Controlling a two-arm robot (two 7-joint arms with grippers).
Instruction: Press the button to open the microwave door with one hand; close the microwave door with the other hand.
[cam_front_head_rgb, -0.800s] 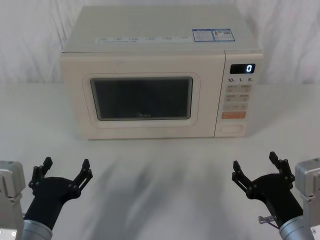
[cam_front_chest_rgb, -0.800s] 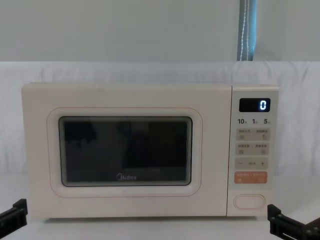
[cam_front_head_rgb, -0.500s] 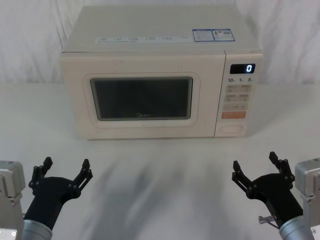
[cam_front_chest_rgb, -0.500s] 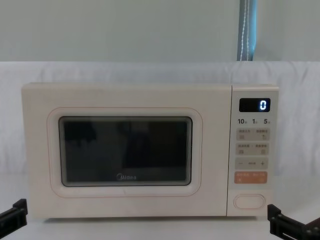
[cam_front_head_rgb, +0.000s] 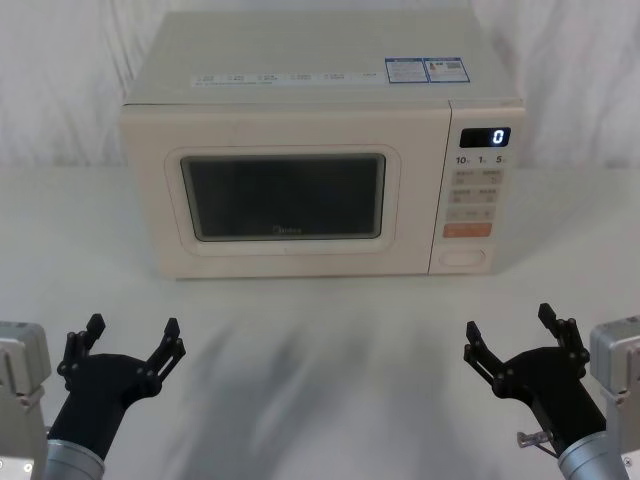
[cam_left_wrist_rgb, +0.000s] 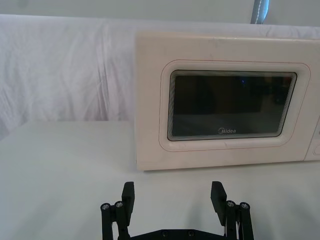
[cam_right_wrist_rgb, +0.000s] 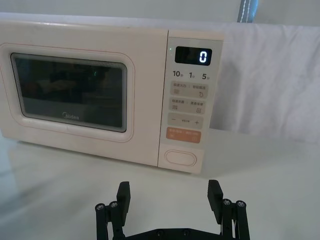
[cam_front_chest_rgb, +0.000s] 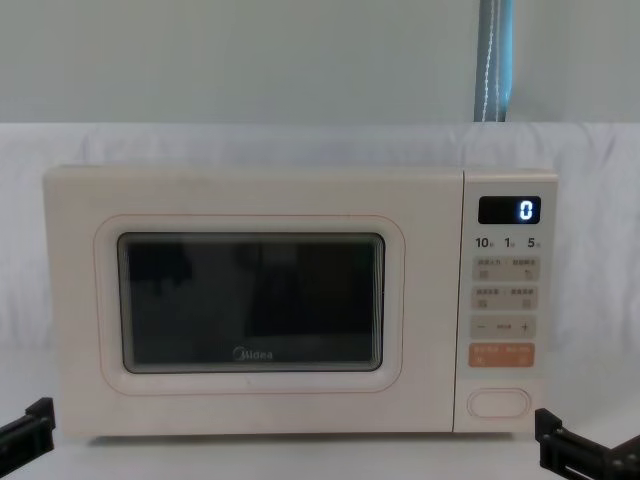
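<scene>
Your microwave door is shut, flush with the cabinet and facing you squarely from the far half of the white surface. The button sits at the bottom of the control panel on the microwave's right side, directly below the orange key. It is a pill shape with its long axis level, and its face points straight back toward you.

Your right gripper hovers low at the near right, fingers spread wide and holding nothing. The button lies ahead of it, slightly toward the left and higher, well apart. Your left gripper hovers at the near left, fingers likewise spread and empty, with the door ahead of it and off to its right.

Judgement: the right arm is clearly the nearer to the button, so the press falls to it. Nothing has been touched; the task stands at its first step.
</scene>
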